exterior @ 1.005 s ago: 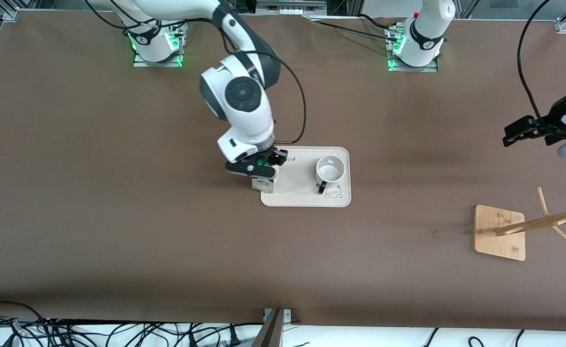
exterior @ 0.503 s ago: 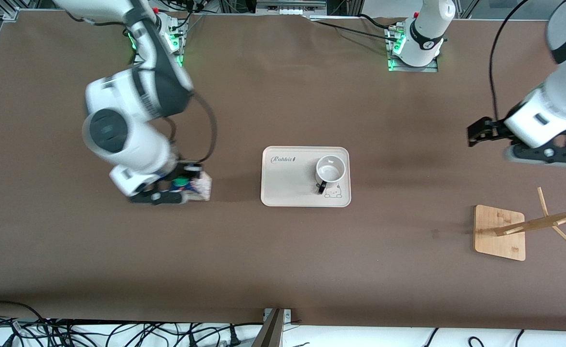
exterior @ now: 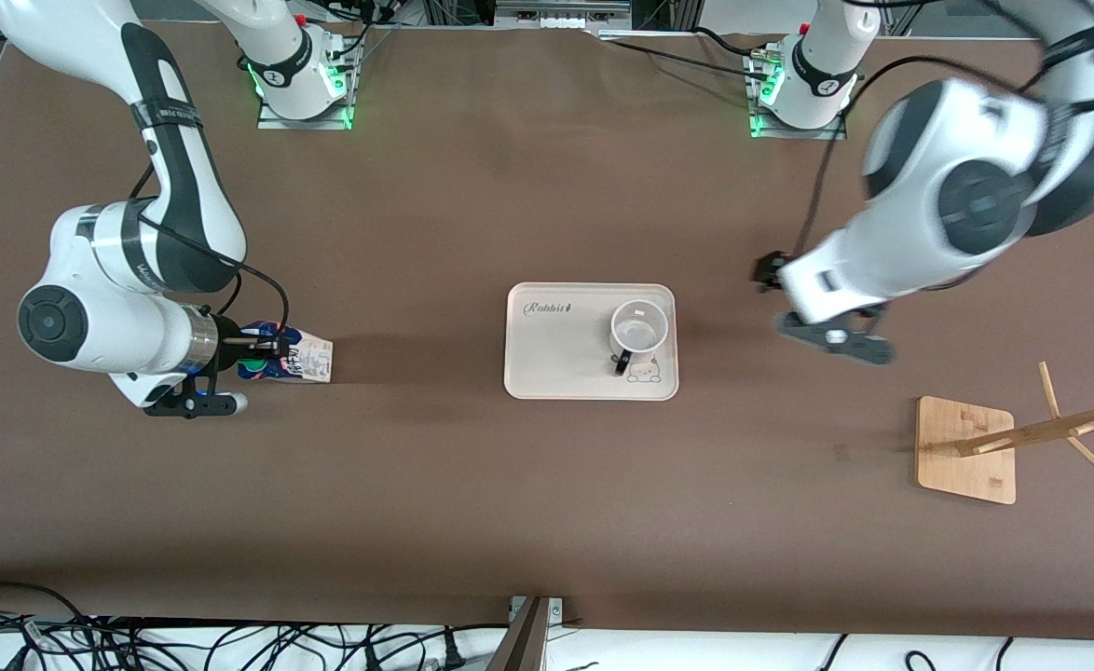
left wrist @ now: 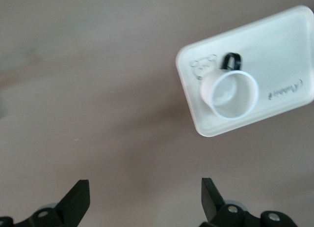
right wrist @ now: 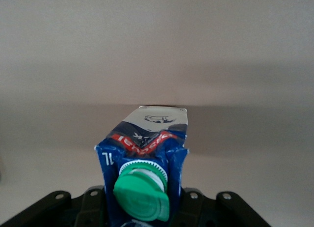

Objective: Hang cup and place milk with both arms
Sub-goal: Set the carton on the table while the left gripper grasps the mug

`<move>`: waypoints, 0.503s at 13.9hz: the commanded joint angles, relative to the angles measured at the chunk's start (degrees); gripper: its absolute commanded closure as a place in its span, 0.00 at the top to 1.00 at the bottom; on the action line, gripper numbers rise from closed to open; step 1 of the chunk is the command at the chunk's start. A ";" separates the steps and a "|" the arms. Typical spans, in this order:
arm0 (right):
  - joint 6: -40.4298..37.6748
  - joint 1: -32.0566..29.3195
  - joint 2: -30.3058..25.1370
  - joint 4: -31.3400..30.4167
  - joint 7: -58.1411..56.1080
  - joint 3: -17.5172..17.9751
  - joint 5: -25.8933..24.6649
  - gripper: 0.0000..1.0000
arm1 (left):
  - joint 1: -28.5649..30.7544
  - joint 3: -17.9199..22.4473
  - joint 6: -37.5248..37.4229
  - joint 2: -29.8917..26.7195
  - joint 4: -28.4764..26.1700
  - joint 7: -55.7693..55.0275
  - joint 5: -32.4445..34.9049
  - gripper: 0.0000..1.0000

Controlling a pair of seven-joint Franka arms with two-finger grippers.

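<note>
The cup (exterior: 638, 328) stands upright on the cream tray (exterior: 556, 359) at the table's middle, its black handle toward the front camera. It also shows in the left wrist view (left wrist: 229, 93) with the tray (left wrist: 289, 45). My left gripper (exterior: 771, 273) is open and empty over bare table beside the tray, toward the left arm's end; its fingers (left wrist: 78, 200) are spread wide. My right gripper (exterior: 256, 352) is shut on the milk (exterior: 294, 358), held roughly upright over the table toward the right arm's end. The green cap (right wrist: 142, 195) faces the wrist camera.
A wooden cup rack with a square base (exterior: 966, 450) and slanted pegs stands toward the left arm's end, nearer the front camera than the tray. Brown table cover (exterior: 547, 494) all round. Cables lie along the table's front edge.
My right arm has carried the milk off the tray toward the right arm's end of the table. My left arm has swung in from the table's end toward the tray.
</note>
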 commanded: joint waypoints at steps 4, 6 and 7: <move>4.79 0.30 -3.03 -6.70 -0.78 0.17 0.74 0.85 | -9.28 0.27 3.35 9.75 4.44 -0.18 -0.39 1.00; 4.36 0.30 -3.29 -6.62 -0.78 0.17 0.74 0.98 | -10.42 0.18 8.27 11.95 4.35 -0.44 0.22 1.00; 4.18 0.30 -3.72 -6.53 -0.78 0.08 0.74 1.00 | -11.91 0.36 10.82 12.57 4.27 -0.45 0.49 1.00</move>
